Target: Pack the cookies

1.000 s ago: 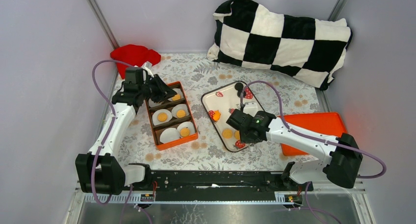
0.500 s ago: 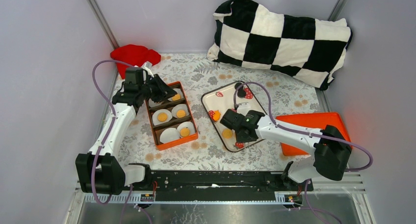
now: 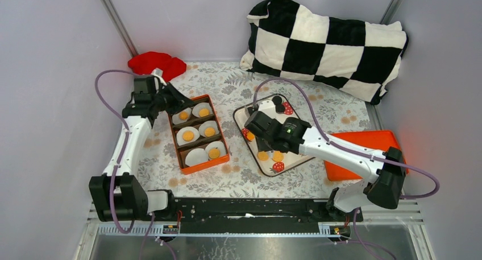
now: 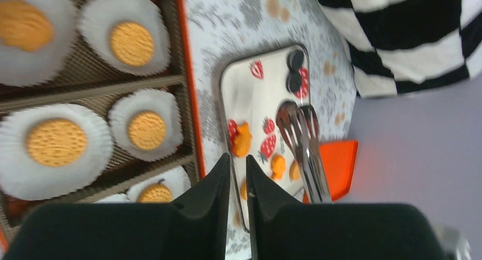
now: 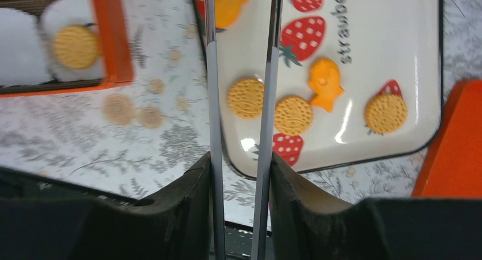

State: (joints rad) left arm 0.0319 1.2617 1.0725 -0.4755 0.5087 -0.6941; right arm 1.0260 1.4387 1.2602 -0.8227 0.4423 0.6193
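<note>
So, the cookies (image 3: 210, 131) are split between two spots. Five golden round ones each sit in their own white paper cups (image 3: 196, 157) inside the orange box (image 3: 206, 164), which has three compartments with two cups apiece. The rest lie loose on the strawberry tray (image 5: 398, 38) just right of the box. On my right wrist cam I see three golden discs toward the near end, a little fish-shaped orange piece just beyond them, and another orange piece further up. From overhead there are also a couple of black ones at the tray's far end.

My right gripper (image 5: 239, 157) hangs over the near end of that tray, fingers clamped on a pair of metal tongs (image 5: 211, 72). The two arms of the tongs stand apart and run out over the tray, with one golden disc showing between them. The tips are cut off at the top of the wrist view, so I can't tell if they touch anything.

My left gripper (image 4: 239, 160) hangs at the far left corner of the box. Its fingers are almost together, just a thin slit between them, and nothing is in there.

Around all that there's the floral tablecloth (image 3: 227, 180) under everything and a flat orange tray (image 3: 369, 143) off to the right, partly under my right arm. A black-and-white checkered pillow (image 3: 327, 44) sits at the back right, and a red cloth (image 3: 156, 62) is bunched in the back left corner.
</note>
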